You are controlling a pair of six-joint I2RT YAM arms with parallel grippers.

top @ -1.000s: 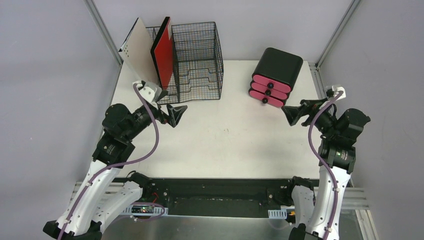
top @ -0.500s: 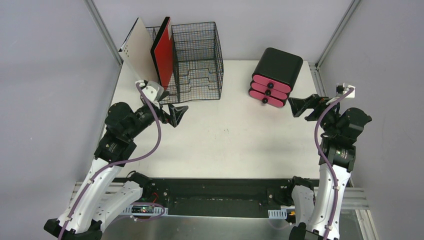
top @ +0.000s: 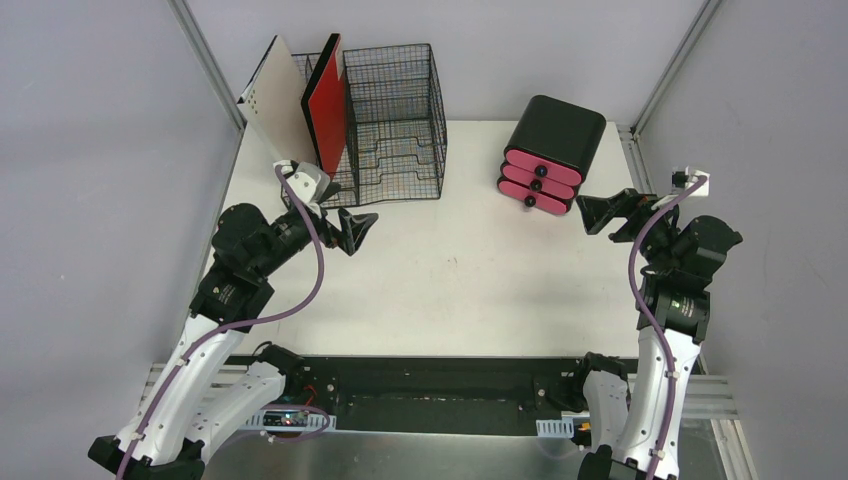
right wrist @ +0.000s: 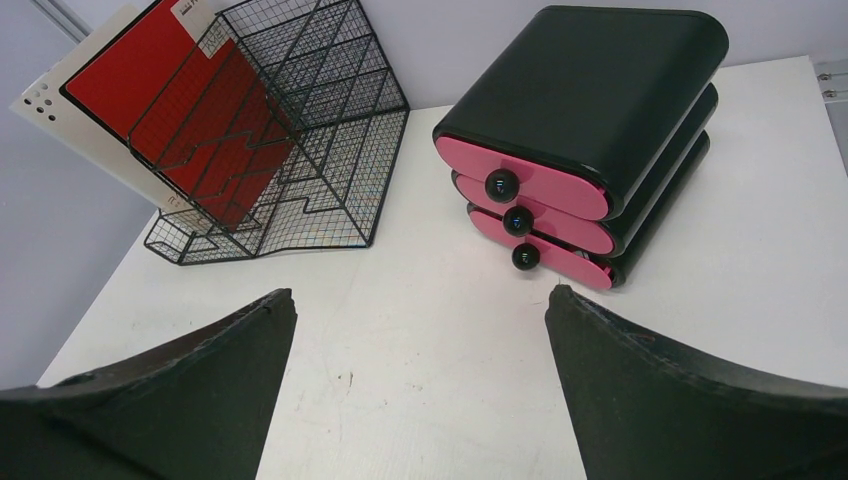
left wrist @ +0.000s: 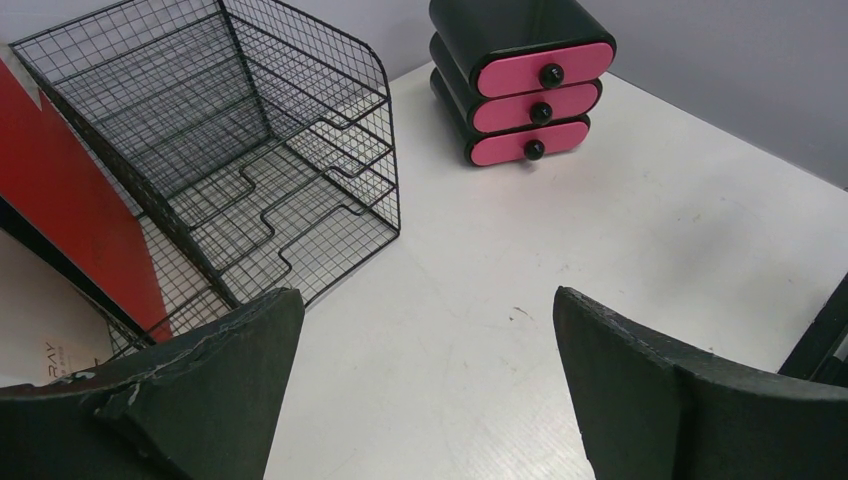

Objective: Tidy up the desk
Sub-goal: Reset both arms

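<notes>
One white rectangular desk carries one black wire-mesh organizer, upper left of the top view, and one black rounded box, upper right. The box has three pink drawers, each with one black round knob. Two flat panels are counted, one red panel and one cream perforated panel; two robot arms, the left arm and the right arm.

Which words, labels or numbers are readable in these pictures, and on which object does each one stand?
"RAY": on the white folder beside the wire-mesh organizer; perhaps part of a longer word.
Smaller line under it: too blurred to read.
White label on the red folder: too small to read.
No other text shows.
</notes>
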